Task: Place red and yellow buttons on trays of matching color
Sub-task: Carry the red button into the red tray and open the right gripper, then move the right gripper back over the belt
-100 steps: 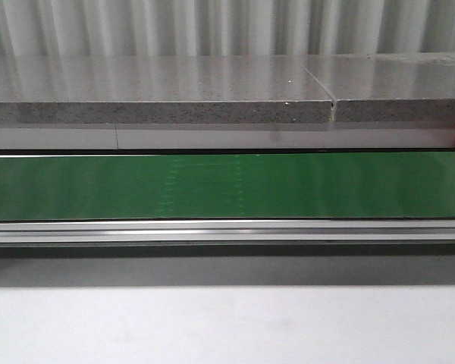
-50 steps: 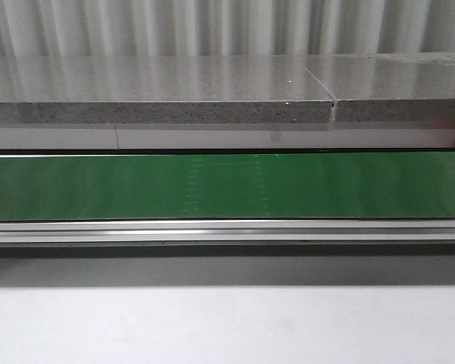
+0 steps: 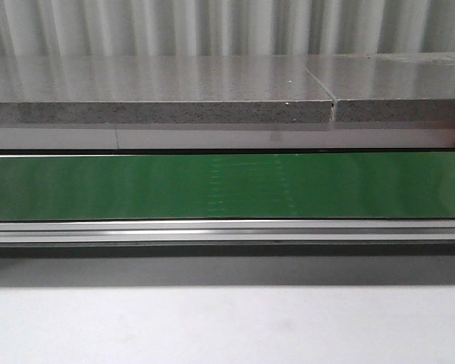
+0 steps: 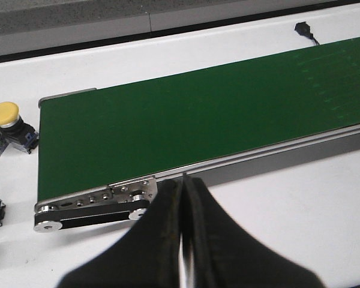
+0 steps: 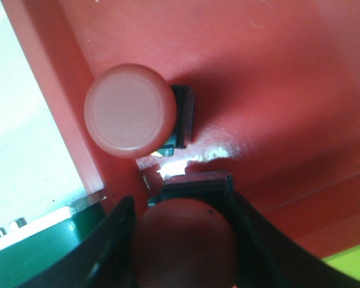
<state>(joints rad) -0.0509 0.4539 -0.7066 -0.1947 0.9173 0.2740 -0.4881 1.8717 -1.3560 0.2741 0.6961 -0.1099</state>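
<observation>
In the front view I see only the long green conveyor belt (image 3: 227, 186), its aluminium side rail (image 3: 227, 230), the grey speckled stone ledge (image 3: 159, 98) behind it, a corrugated grey backdrop, a bit of something red at the right edge and the white tabletop (image 3: 227, 326) in front. Neither arm nor any button appears there.

The left wrist view supplies what the front view lacks. It shows the belt's end with its metal roller bracket (image 4: 96, 204). A yellow mushroom-head push button (image 4: 5, 117) on a black and blue body lies on the tabletop just beside that end. Parts of two more components show at the picture's edge, too cropped for me to identify. A small black connector (image 4: 304, 29) lies beyond the belt. The left tool (image 4: 183, 234) has its black fingers pressed together with nothing between them.

The right wrist view alone shows the red plastic tray (image 5: 276, 78). One red mushroom-head push button (image 5: 126, 111), domed cap glossy and pale under the light, with a dark body, rests on the tray floor near the tray's raised rim. The right tool (image 5: 186, 240) is clamped on a second red push button (image 5: 189, 240), just above the tray floor; I cannot tell whether it touches. A strip of yellow-green surface (image 5: 354, 267) shows at one corner.
</observation>
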